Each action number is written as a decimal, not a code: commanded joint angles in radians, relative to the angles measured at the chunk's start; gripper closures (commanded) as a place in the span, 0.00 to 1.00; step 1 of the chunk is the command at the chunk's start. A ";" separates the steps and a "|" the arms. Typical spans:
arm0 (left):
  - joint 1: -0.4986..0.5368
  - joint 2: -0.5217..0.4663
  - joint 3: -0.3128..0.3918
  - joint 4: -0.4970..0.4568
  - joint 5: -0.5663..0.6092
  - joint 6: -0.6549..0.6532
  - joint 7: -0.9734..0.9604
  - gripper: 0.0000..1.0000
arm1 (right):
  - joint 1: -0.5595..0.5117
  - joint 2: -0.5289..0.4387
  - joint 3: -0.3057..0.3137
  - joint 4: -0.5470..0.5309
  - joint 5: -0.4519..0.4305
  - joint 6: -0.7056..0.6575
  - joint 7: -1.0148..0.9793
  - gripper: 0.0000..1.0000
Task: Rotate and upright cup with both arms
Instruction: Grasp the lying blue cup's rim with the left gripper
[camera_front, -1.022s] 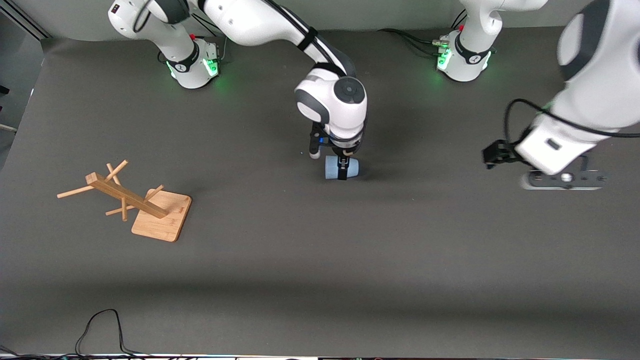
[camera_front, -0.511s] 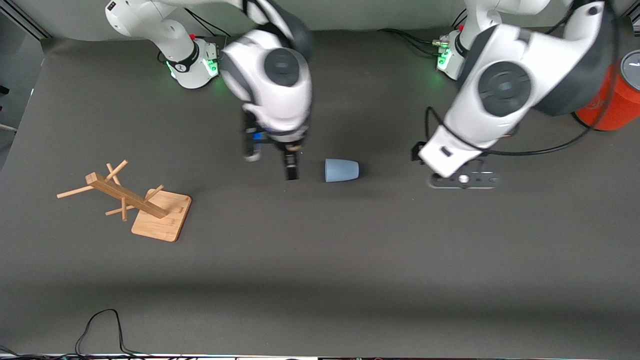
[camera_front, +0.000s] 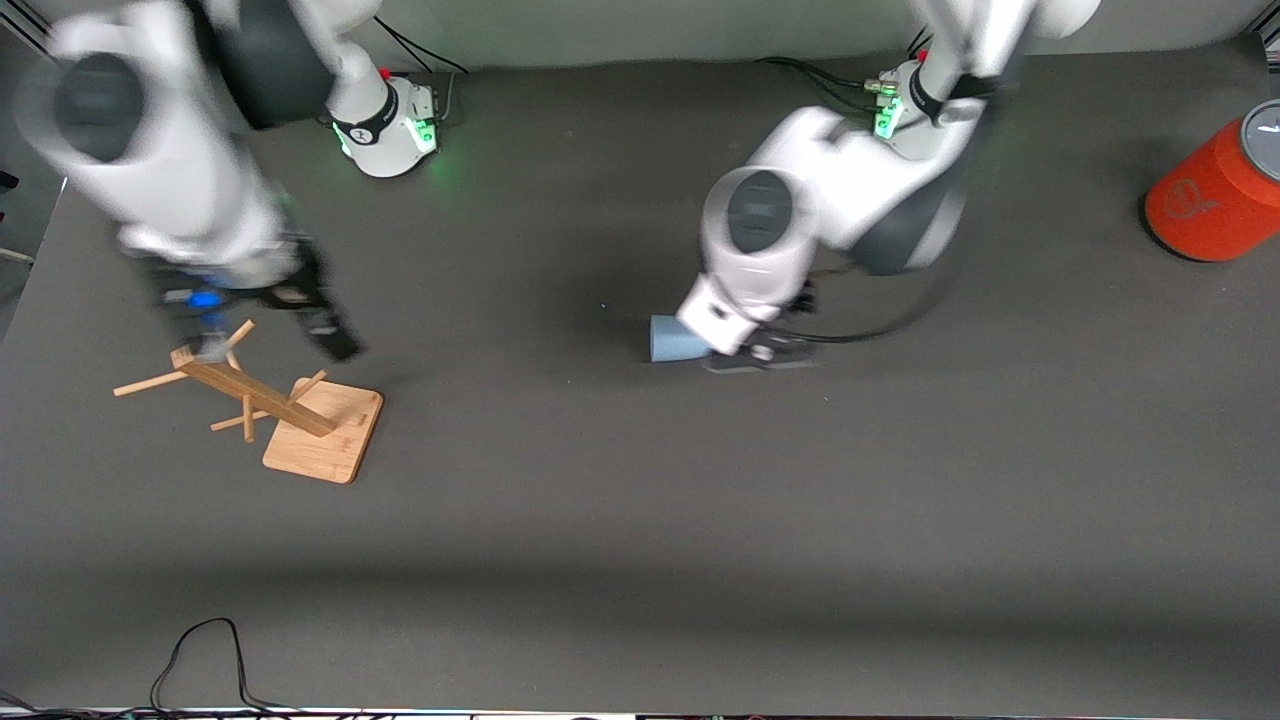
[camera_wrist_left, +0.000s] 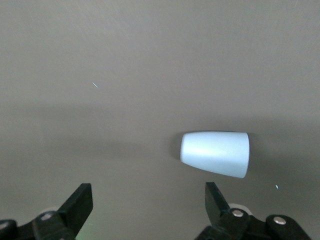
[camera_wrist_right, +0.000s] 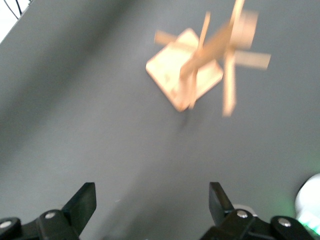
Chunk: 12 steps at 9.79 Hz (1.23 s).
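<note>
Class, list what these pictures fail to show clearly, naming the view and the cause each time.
1. Cup: in the front view the left arm covers its narrow end; only the left wrist view shows it whole, lying on its side.
2. Left hand: hidden under its arm in the front view.
3. Right hand: motion-blurred in the front view, over the wooden rack.
4. Rack: smeared in the right wrist view.
5. Orange cylinder: cut by the front view's edge.

The cup (camera_front: 673, 339) (camera_wrist_left: 215, 153) is a small pale-blue tumbler without a handle, matte and tapered. It lies on its side on the dark table (camera_front: 640, 520), much nearer the left arm's end than the right's, partly covered in the front view.
</note>
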 joint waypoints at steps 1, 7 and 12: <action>-0.123 0.215 0.018 0.205 0.094 -0.025 -0.182 0.00 | -0.155 -0.058 0.021 -0.044 -0.002 -0.006 -0.367 0.00; -0.260 0.406 0.024 0.265 0.301 -0.027 -0.441 0.00 | -0.296 -0.069 -0.013 -0.047 0.031 0.035 -1.073 0.00; -0.263 0.396 0.010 0.290 0.288 -0.173 -0.410 1.00 | -0.291 -0.072 -0.013 -0.041 0.034 0.035 -1.121 0.00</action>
